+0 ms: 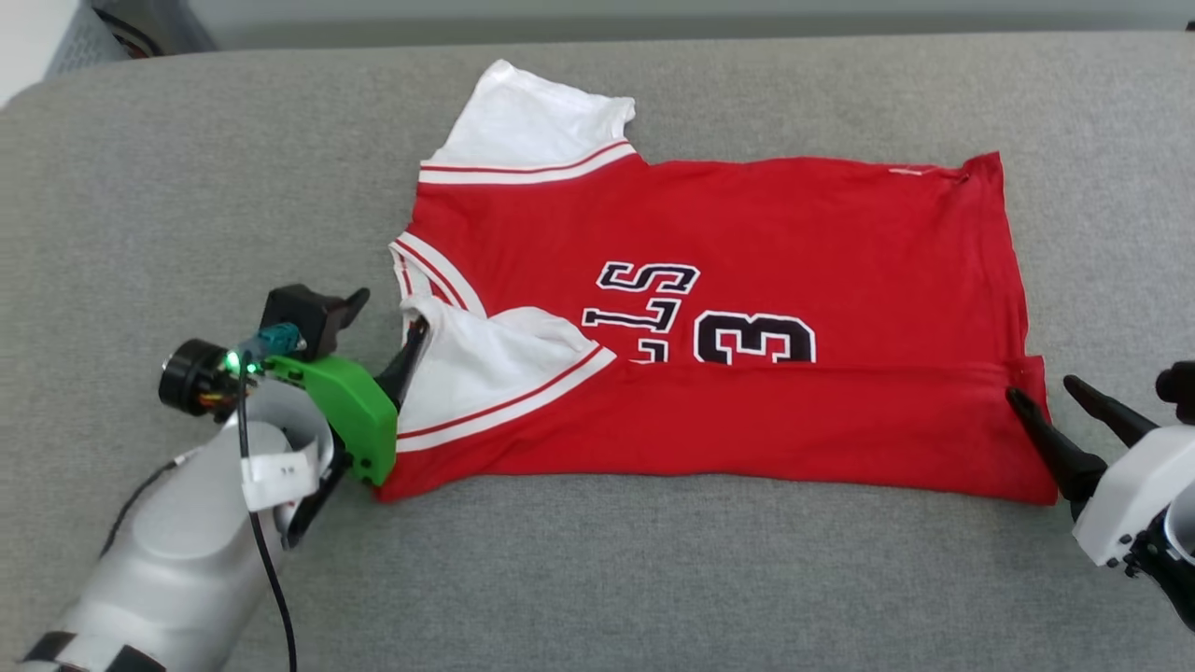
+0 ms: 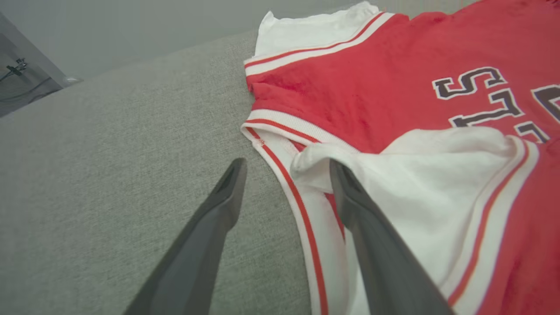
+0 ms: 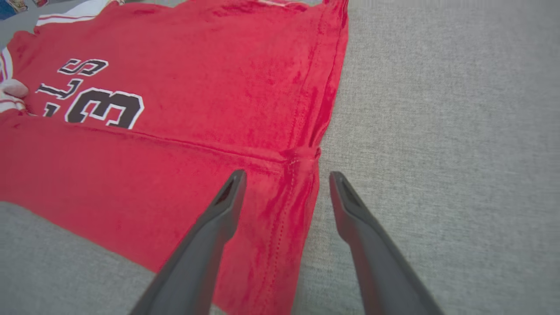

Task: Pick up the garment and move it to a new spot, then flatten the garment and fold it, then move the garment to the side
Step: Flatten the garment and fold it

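Garment (image 1: pixel 794 233), a red jersey with white sleeves, lies flat in the middle of a grey fabric surface (image 1: pixel 187 159), collar to the left and hem to the right. Its near long edge is folded over the body, covering part of the black number print (image 1: pixel 754 338). The near sleeve (image 1: pixel 485 369) lies folded onto the chest; the far sleeve (image 1: pixel 527 121) is spread at the far left. The left tool (image 2: pixel 285 168) is at the collar with its fingers apart, one over the grey fabric and one over the white sleeve. The right tool (image 1: pixel 1043 390) is at the near right hem corner, fingers apart, straddling the hem edge and gripping nothing.
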Tool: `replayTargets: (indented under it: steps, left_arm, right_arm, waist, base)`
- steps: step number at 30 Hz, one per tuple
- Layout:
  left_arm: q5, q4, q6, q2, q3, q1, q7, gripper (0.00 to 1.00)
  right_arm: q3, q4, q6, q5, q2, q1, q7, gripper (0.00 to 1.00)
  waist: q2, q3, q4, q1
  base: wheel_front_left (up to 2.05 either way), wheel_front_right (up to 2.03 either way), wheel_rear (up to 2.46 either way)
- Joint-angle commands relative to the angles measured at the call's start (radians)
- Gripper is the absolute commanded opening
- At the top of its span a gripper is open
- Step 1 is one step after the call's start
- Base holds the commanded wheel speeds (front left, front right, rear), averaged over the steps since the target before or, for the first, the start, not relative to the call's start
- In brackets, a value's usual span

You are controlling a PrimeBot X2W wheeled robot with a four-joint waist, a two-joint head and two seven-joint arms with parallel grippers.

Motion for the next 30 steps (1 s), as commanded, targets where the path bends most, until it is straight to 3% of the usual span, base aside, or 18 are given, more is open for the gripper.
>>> replayTargets:
  steps: [1,5,14,18,30]
  left_arm:
    - [-0.011,-0.025,-0.006,0.021,0.002,-0.039,0.018,1.0]
    - [-0.069,-0.097,-0.018,0.06,-0.001,-0.074,0.164,1.0]
    - [-0.272,-0.245,-0.027,0.134,-0.078,-0.122,0.671,1.0]
    - [-0.331,-0.269,-0.028,0.15,-0.113,-0.111,0.815,1.0]
    - [-0.331,-0.171,-0.016,0.129,-0.21,-0.005,0.897,1.0]
  right_arm:
    - [-0.012,-0.015,-0.001,0.005,-0.01,0.023,-0.011,1.0]
    - [-0.037,-0.05,-0.001,-0.008,-0.018,0.06,-0.003,1.0]
    - [-0.075,-0.094,-0.001,-0.032,-0.003,0.102,0.072,1.0]
    - [-0.082,-0.108,-0.001,-0.04,0.009,0.104,0.096,1.0]
    - [-0.071,-0.112,-0.001,-0.054,0.045,0.058,0.125,1.0]
  waist:
    - [0.0,-0.044,0.029,0.0]
    - [0.0,-0.071,0.041,0.0]
    - [0.0,-0.092,0.047,0.0]
    - [0.0,-0.084,0.039,0.0]
    - [0.0,-0.019,-0.013,0.0]
  base:
    - [0.0,0.0,0.0]
    - [0.0,0.0,0.0]
    - [0.0,0.0,0.0]
    - [0.0,0.0,0.0]
    - [0.0,0.0,0.0]
